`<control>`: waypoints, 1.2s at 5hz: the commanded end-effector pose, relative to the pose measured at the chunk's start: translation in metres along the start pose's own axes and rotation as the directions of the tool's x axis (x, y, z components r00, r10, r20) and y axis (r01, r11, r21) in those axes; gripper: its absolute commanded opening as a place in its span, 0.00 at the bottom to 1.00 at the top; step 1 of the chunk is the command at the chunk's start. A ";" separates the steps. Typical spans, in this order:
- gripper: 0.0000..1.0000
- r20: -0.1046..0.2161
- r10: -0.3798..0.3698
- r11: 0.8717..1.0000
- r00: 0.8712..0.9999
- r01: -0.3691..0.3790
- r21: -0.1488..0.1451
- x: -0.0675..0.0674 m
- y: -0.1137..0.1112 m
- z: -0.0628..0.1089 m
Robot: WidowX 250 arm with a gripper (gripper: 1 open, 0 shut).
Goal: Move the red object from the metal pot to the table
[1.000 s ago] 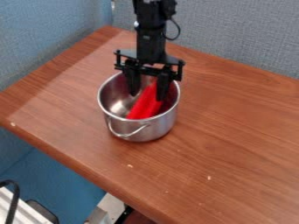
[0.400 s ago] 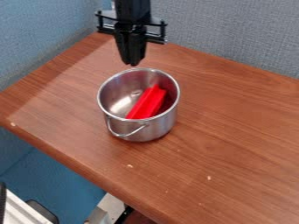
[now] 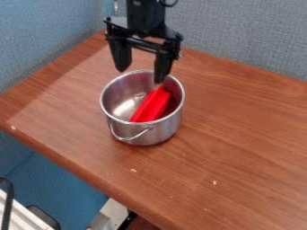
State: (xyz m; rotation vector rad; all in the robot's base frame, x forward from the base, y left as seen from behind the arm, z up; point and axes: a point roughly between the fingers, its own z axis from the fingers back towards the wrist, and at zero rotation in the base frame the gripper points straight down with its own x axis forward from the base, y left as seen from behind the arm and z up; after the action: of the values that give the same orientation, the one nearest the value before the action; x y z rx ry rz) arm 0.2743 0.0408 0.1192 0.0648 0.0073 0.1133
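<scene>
- Hovering my gripper (image 3: 143, 61) above the far rim of the metal pot (image 3: 120, 123), fingers pointing straight down, jaws spread wide with nothing between them.
- My two dark fingers (image 3: 118, 54) stand apart over the pot's mouth. I judge this spread suits a descent that straddles the block across its narrow width.
- Red object (image 3: 151, 102) lies inside the pot, not on the table (image 3: 240, 144). It leans on a slant: near end down on the pot floor, far end propped against the far-right wall close to the rim.
- That lean looks forced by shape. The bar seems about as long as the pot is wide, so it cannot lie flat and wedges diagonally instead.
- Red object: plain bright red, rectangular, flat faces, matte look, no markings that I can make out.
- Pot: round, straight-sided, shiny steel. The inner wall mirrors a red smear from the block. A thin wire loop handle hangs at the near side.
- Table: reddish-brown wood, visible grain, rounded edges, wide bare surface to the right of the pot and nearer the camera for a set-down.
- Judgement: task not yet accomplished, since the block must first be gripped and lifted clear of the rim. Risk: the slanted bar could slip or drag the light pot.
</scene>
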 end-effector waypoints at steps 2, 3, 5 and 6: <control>1.00 0.047 -0.059 0.998 0.997 0.057 0.035 -0.009 -0.012 0.012; 1.00 0.035 -0.071 0.997 0.997 0.069 0.040 -0.017 -0.014 -0.013; 1.00 0.047 -0.063 0.997 0.997 0.061 0.048 -0.024 -0.024 -0.053; 1.00 0.052 -0.076 0.997 0.996 0.074 0.036 -0.023 -0.036 -0.061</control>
State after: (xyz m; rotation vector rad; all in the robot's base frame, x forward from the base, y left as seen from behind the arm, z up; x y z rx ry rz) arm 0.2523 0.0084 0.0521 0.0981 -0.0229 0.0491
